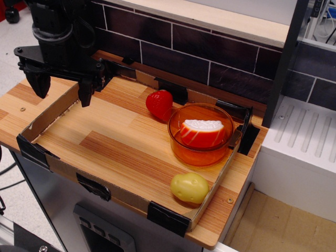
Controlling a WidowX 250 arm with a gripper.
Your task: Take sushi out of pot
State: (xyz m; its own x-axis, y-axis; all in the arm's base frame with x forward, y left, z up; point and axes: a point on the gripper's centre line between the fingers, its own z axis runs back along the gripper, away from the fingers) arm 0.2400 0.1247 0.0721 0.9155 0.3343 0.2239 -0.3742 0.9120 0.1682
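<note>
The sushi (202, 133), an orange-red wedge with a white ridged top, lies inside the pot (181, 149), a round translucent orange bowl at the right of the wooden tray. My gripper (62, 90) hangs at the far left, well away from the pot, above the tray's left cardboard edge. Its two black fingers (85, 92) point down, spread apart and empty.
A red strawberry (159, 104) sits just left of the pot, touching or nearly touching it. A yellow potato (189, 187) lies at the front right corner. Low cardboard walls (50, 118) with black corner clips edge the board. A dark brick wall (199, 52) stands behind.
</note>
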